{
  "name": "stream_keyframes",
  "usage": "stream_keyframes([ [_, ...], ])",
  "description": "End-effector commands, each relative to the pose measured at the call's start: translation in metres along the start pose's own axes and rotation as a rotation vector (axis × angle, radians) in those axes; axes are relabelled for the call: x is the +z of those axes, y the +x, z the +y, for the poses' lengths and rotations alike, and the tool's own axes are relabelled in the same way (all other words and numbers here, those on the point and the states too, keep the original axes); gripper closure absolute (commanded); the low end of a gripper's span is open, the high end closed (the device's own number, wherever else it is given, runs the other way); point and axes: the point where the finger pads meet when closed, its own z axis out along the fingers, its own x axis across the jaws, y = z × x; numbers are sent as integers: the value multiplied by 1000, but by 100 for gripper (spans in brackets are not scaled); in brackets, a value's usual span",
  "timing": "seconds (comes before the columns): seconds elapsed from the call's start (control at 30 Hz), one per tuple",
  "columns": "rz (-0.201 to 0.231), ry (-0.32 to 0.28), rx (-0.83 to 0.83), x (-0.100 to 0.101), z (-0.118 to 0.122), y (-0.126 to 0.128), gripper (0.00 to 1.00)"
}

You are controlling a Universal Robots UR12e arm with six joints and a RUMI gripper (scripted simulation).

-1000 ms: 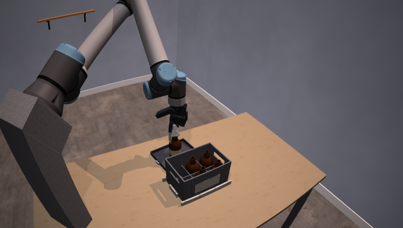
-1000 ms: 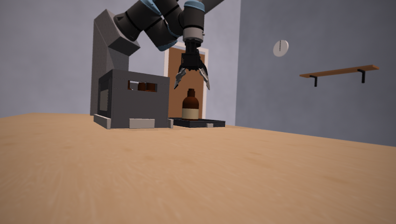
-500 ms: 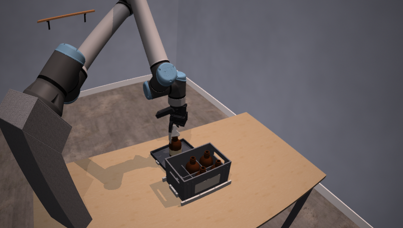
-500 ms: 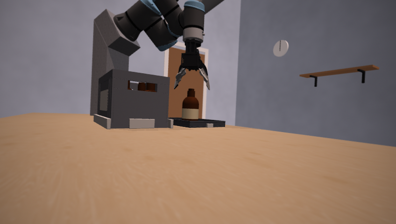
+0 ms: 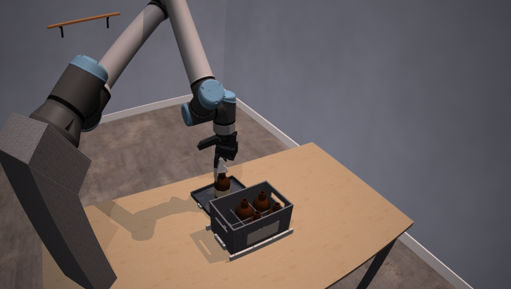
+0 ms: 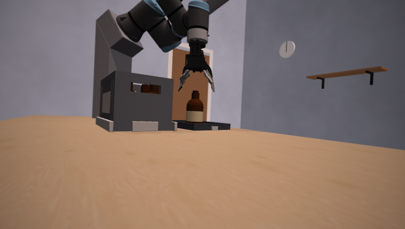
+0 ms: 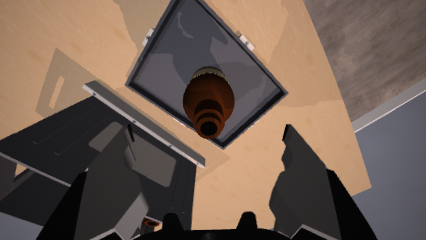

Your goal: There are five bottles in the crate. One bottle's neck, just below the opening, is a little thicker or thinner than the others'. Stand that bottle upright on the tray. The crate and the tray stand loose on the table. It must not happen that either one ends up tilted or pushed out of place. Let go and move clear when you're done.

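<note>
Tray (image 6: 220, 126): one bottle (image 6: 194, 109) upright | crate (image 5: 250, 229): four bottles | gripper (image 6: 196, 86) wide, empty

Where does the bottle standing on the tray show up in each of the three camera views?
Top: bottle at centre, under the open gripper, behind the crate.
Exterior: bottle just left of centre, right of the crate.
Wrist: bottle at upper centre, seen from above.
Shared landmark: the dark tray beneath it.

We see a plain room: grey walls, a brown door (image 6: 181, 85), wall clock (image 6: 287, 49), wooden shelf (image 6: 346, 72), table (image 6: 198, 175).
</note>
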Motion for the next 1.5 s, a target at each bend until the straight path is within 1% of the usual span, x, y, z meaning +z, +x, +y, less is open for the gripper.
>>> stream_keyframes([
  [0.0,1,0,-2,1,0,2,0],
  [0.43,1,-1,-2,0,0,2,0],
  [0.9,0,-1,1,-13,0,0,0],
  [1.4,0,-1,1,-49,0,-1,0],
  [1.47,0,-1,1,-49,0,-1,0],
])
